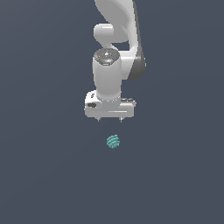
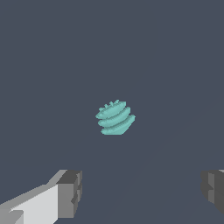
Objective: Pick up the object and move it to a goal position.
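Note:
The object [image 1: 113, 141] is a small teal-green ball with a ridged surface, lying on the dark floor. It shows near the middle of the wrist view as the same ridged ball [image 2: 115, 117]. My white gripper [image 1: 110, 119] hangs a short way above it and slightly toward the exterior view's left, pointing down. Its fingers [image 2: 70, 192] stand wide apart with nothing between them, so the gripper [image 2: 142, 190] is open. The ball lies apart from both fingertips, touching neither.
The white arm [image 1: 118, 39] rises from the gripper to the top of the exterior view. Around the ball there is only the plain dark grey floor [image 1: 43, 175]; no goal marker shows.

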Controlling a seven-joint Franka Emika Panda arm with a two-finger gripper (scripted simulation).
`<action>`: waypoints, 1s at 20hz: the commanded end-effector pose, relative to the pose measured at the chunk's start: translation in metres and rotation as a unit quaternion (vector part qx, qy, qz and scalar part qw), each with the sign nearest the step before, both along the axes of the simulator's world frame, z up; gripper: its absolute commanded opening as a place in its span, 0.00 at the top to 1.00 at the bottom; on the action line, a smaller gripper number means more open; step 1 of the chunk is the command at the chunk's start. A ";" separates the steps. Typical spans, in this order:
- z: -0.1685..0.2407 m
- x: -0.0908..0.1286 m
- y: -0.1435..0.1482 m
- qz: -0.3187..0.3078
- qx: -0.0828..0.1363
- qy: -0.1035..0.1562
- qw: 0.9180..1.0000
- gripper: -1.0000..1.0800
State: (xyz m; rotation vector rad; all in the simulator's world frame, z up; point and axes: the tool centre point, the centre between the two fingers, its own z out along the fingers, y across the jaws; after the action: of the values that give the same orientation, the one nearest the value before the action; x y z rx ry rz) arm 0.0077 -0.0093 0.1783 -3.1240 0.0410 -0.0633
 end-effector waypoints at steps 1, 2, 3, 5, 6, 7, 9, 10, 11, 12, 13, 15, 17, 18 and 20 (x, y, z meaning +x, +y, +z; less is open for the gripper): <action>0.000 0.000 0.000 0.000 0.000 0.000 1.000 0.04; 0.000 0.000 0.001 0.001 0.000 0.000 1.000 0.04; 0.000 0.000 0.003 0.002 0.001 0.000 1.000 0.04; 0.001 -0.001 0.010 0.009 0.005 0.000 1.000 0.04; 0.001 -0.001 0.016 0.013 0.007 0.000 1.000 0.04; 0.001 -0.001 0.021 0.018 0.010 0.000 1.000 0.04; 0.001 -0.002 0.028 0.024 0.013 0.000 1.000 0.04; 0.001 -0.002 0.029 0.025 0.014 0.000 1.000 0.04; 0.001 -0.002 0.029 0.025 0.014 0.000 1.000 0.04; 0.001 -0.002 0.028 0.025 0.013 0.000 1.000 0.04; 0.001 -0.002 0.028 0.024 0.013 0.000 1.000 0.04; 0.001 -0.002 0.028 0.024 0.013 0.000 1.000 0.04; 0.000 -0.001 0.028 0.028 0.013 0.000 1.000 0.04; -0.001 0.000 0.028 0.031 0.012 0.001 0.999 0.04; -0.005 0.002 0.027 0.040 0.011 0.001 0.999 0.04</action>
State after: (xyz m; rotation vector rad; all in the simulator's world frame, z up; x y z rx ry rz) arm 0.0083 0.0180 0.1760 -3.0992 -0.0648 -0.0594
